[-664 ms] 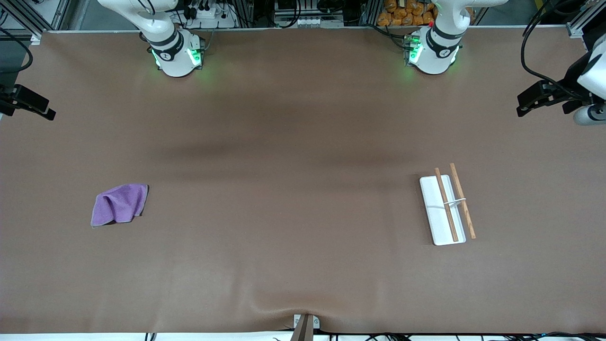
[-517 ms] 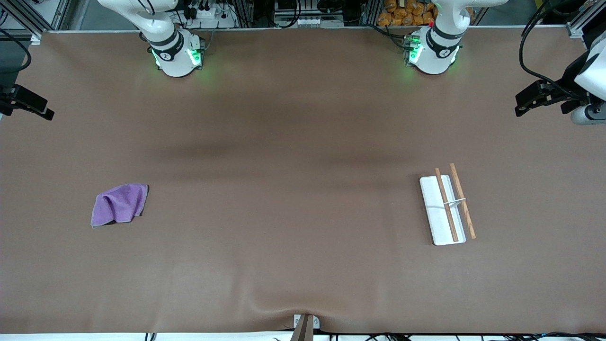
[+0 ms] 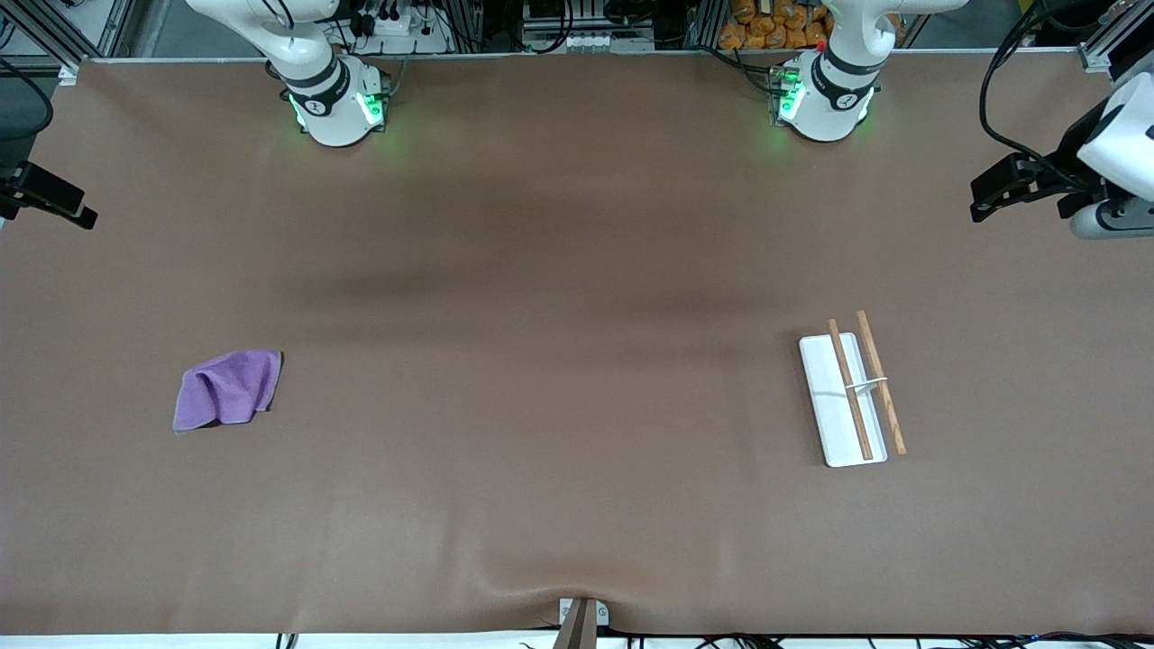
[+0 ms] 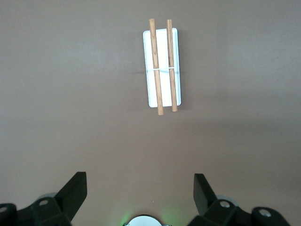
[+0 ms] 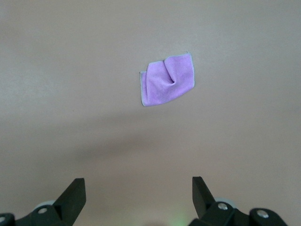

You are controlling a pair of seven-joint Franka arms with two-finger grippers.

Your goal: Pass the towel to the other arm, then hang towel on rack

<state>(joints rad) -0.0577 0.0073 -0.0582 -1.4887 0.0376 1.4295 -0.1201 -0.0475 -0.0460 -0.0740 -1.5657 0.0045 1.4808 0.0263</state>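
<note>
The purple towel (image 3: 227, 389) lies crumpled on the brown table toward the right arm's end; it also shows in the right wrist view (image 5: 168, 80). The rack (image 3: 852, 397), a white base with two wooden rods, lies toward the left arm's end and shows in the left wrist view (image 4: 162, 67). My right gripper (image 5: 138, 186) is open and empty, high above the table near its end (image 3: 63, 203), well away from the towel. My left gripper (image 4: 140, 181) is open and empty, high near the other end (image 3: 992, 189), apart from the rack.
The two arm bases (image 3: 338, 104) (image 3: 825, 99) with green lights stand along the table's edge farthest from the front camera. A small mount (image 3: 581, 622) sits at the table's nearest edge. Bare brown table (image 3: 559, 379) spans between towel and rack.
The left gripper has shifted slightly toward the table's middle and the right gripper slightly toward its own end. Towel and rack have not moved.
</note>
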